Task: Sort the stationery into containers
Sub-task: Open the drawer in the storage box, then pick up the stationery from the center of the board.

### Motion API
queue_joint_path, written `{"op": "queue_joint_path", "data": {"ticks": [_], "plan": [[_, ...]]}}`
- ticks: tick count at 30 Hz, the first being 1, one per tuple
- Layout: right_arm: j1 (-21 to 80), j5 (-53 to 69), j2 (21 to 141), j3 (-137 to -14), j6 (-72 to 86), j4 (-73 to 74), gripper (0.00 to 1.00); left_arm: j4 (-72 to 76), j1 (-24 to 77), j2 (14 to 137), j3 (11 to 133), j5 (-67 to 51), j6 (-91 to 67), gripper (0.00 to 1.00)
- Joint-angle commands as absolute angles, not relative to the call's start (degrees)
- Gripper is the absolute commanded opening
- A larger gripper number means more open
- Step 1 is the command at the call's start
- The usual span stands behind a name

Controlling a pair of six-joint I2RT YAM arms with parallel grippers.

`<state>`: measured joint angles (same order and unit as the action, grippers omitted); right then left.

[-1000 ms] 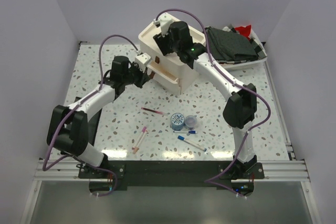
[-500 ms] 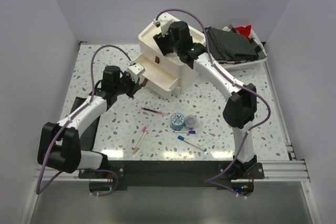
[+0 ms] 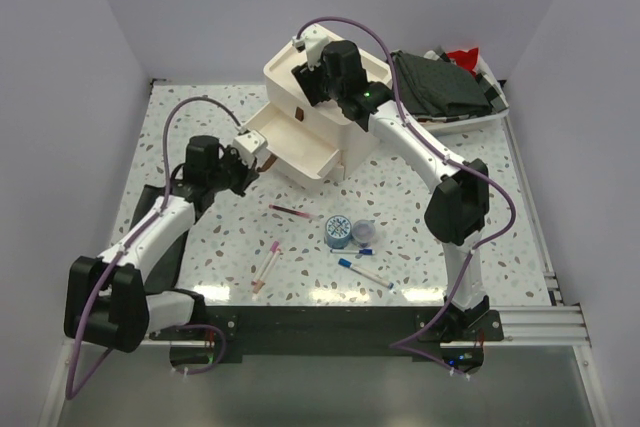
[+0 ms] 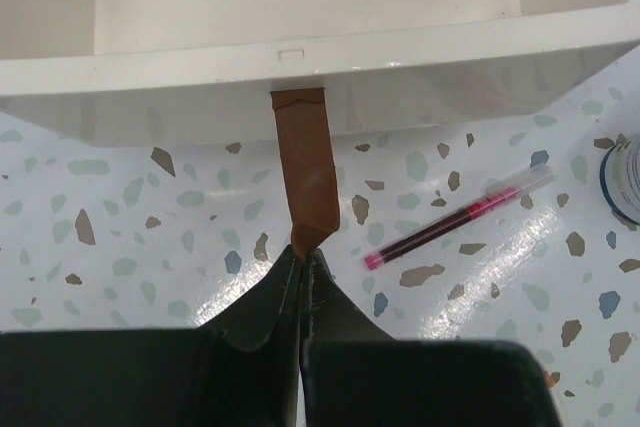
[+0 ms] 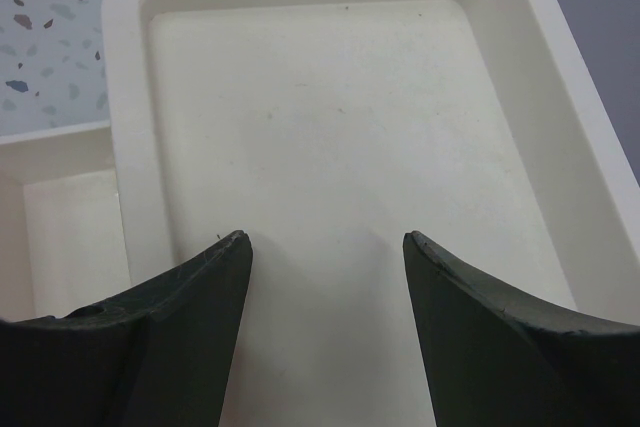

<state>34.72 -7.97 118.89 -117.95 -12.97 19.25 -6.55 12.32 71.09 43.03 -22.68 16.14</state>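
Left wrist | left end effector (image 4: 303, 259) pinching handle (image 4: 308, 167) of drawer (image 4: 300, 52), drawer open | right end effector (image 5: 325, 247) spread above cabinet (image 5: 330, 97) | pens (image 3: 293, 212) on surface (image 3: 420, 197), 6 o'clock of cabinet | risk: handle slips; overpull drops drawer

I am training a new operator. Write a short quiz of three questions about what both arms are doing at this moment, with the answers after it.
1. True or false: the right end effector is shut on a tape roll.
2. What does the left end effector grip? A) the brown handle of the open drawer; B) a dark cloth; C) nothing.
3. Fill the gap: the maroon pen lies on the ____.

Key: 1. False; it is open, above the recessed top of the cabinet. 2. A. 3. table, in front of the drawer.
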Motion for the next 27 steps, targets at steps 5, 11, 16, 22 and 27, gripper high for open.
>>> {"op": "queue_joint_path", "data": {"ticks": [5, 11, 16, 22, 27], "plan": [[34.72, -8.61, 121.47, -114.96, -14.41, 28.57, 0.67, -10.9, 10.81, 65.75, 39.9, -20.74, 17.67, 0.0], [34.98, -8.79, 120.76, -114.26, -14.68, 28.57, 0.67, -11.51, 10.72, 64.17, 38.85, -19.08, 17.49, 0.0], [34.98, -8.96, 120.24, -114.08, -15.03, 28.39, 0.68, -9.93, 10.46, 64.16, 37.62, -14.42, 15.91, 0.0], [35.33, -9.05, 118.05, -114.17, -15.64, 28.65, 0.7, -8.61, 9.67, 64.43, 38.85, -7.92, 13.54, 0.95], [35.42, -8.61, 110.41, -108.57, -16.69, 30.23, 0.74, -14.3, 9.32, 59.69, 40.08, -6.94, 14.58, 1.0]]}}
